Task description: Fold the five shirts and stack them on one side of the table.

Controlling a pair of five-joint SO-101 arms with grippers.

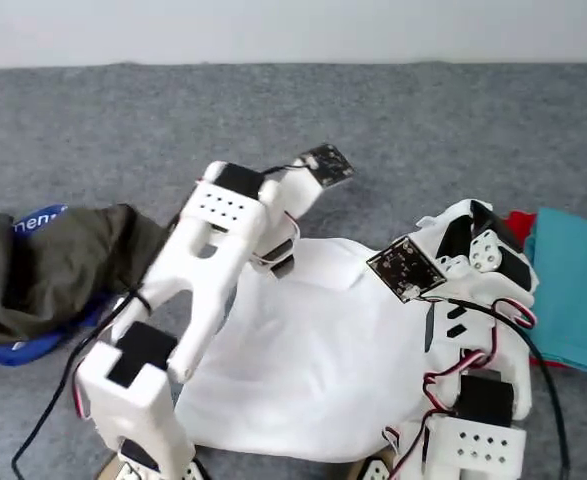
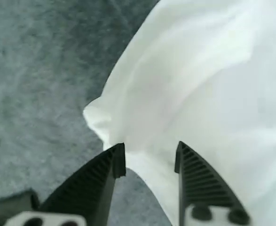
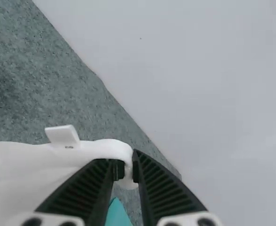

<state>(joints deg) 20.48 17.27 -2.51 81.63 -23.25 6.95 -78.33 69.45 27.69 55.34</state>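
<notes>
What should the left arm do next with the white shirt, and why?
Probably close the left gripper on the white shirt's edge. Its jaws stand open with that edge between them, while the right gripper is shut on another part of the shirt, so both would then hold it for folding.

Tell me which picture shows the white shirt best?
High view: nearly the whole white shirt lies spread out. The left wrist view shows one edge, the right wrist view a bit pinched in the right gripper.

L arm (image 1: 208, 270) stretched fwd, L hand (image 2: 149, 157) low, jaws apart. R arm (image 1: 473, 400) bent up, R hand (image 3: 126, 165) raised, clamped on shirt (image 3: 34, 174).
</notes>
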